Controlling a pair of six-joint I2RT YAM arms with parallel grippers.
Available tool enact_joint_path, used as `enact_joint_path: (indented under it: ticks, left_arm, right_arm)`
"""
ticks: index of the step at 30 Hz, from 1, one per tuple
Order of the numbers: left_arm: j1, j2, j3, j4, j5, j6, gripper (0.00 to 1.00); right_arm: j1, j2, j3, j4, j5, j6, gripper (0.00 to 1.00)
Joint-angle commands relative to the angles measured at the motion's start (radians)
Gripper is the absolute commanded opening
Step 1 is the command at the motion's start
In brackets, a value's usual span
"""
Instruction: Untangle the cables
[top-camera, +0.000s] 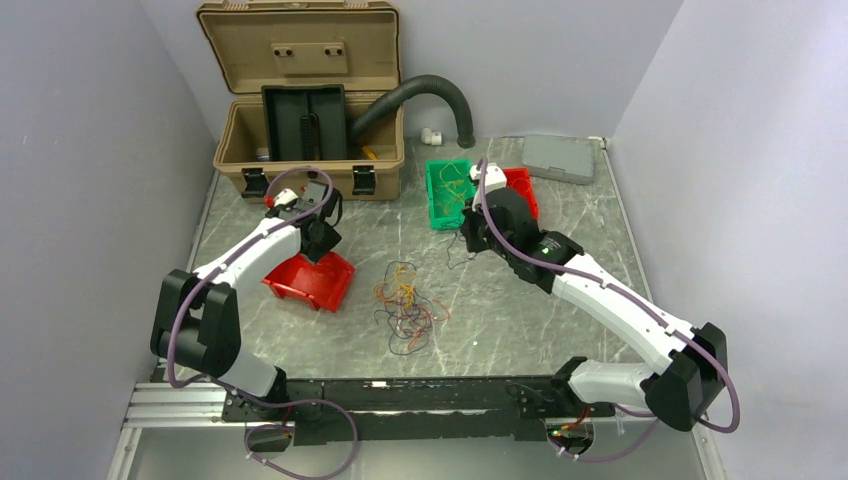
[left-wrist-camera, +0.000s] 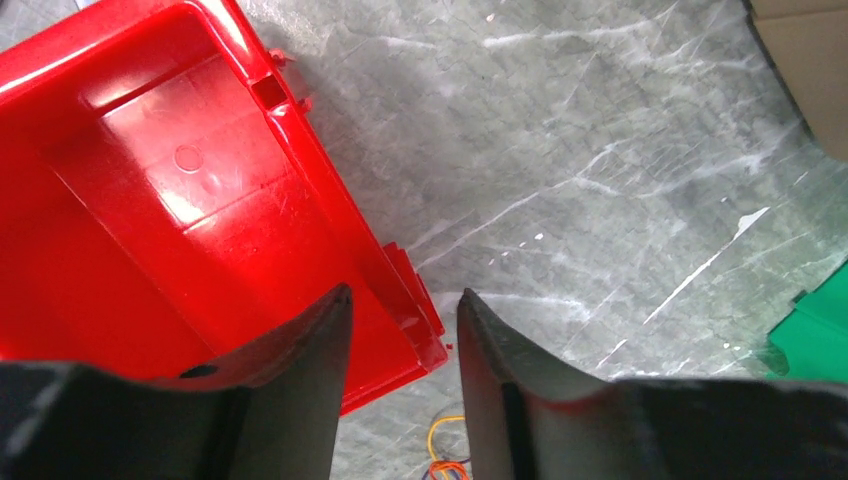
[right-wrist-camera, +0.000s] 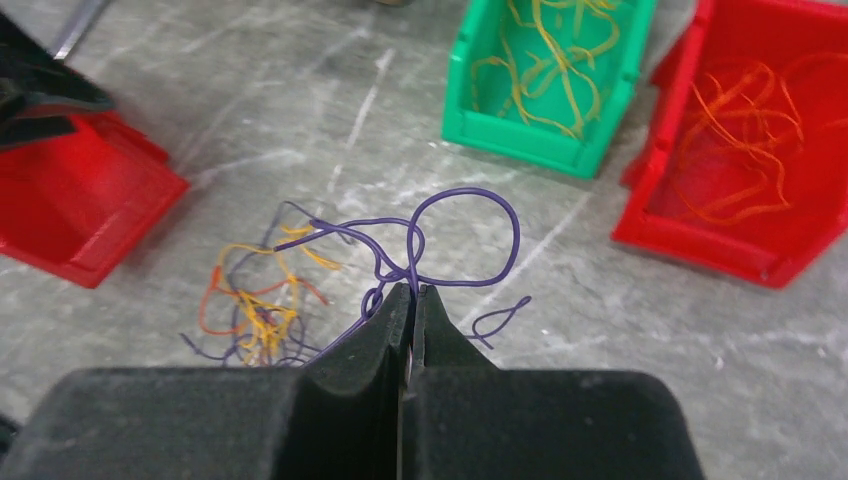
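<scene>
The cables (top-camera: 405, 305) lie in a loose tangle of orange, yellow, red and dark strands on the table's middle; in the right wrist view the same tangle (right-wrist-camera: 255, 300) sits to the left. My right gripper (right-wrist-camera: 412, 288) is shut on a purple strand (right-wrist-camera: 480, 200) that loops above its tips and hangs clear of the tangle. In the overhead view the right gripper (top-camera: 468, 238) hangs to the right of the tangle. My left gripper (left-wrist-camera: 403, 300) is open, straddling a wall corner of a red bin (left-wrist-camera: 180, 200) with a gap beside it. A bit of cable (left-wrist-camera: 445, 440) shows below.
A green bin (right-wrist-camera: 520, 140) holds yellow strands and a second red bin (right-wrist-camera: 650, 200) holds orange ones, both at the back right. An open tan toolbox (top-camera: 310, 150), a black corrugated hose (top-camera: 430, 90) and a grey flat case (top-camera: 558, 158) stand along the back.
</scene>
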Motion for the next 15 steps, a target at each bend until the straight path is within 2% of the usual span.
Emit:
enact_joint_path:
  ticks: [1, 9, 15]
  left_arm:
    - [-0.02, -0.061, 0.065, -0.042, -0.075, 0.036, 0.51]
    - [-0.008, -0.354, 0.013, -0.104, -0.216, 0.204, 0.79]
    - [0.068, -0.566, 0.027, -0.165, -0.222, 0.361, 0.82]
  right_arm:
    - [-0.004, 0.021, 0.061, 0.121, -0.189, -0.054, 0.0]
    - [0.021, 0.143, 0.156, 0.254, -0.404, -0.023, 0.0]
    - [0.128, 0.311, 0.308, 0.335, -0.41, 0.007, 0.0]
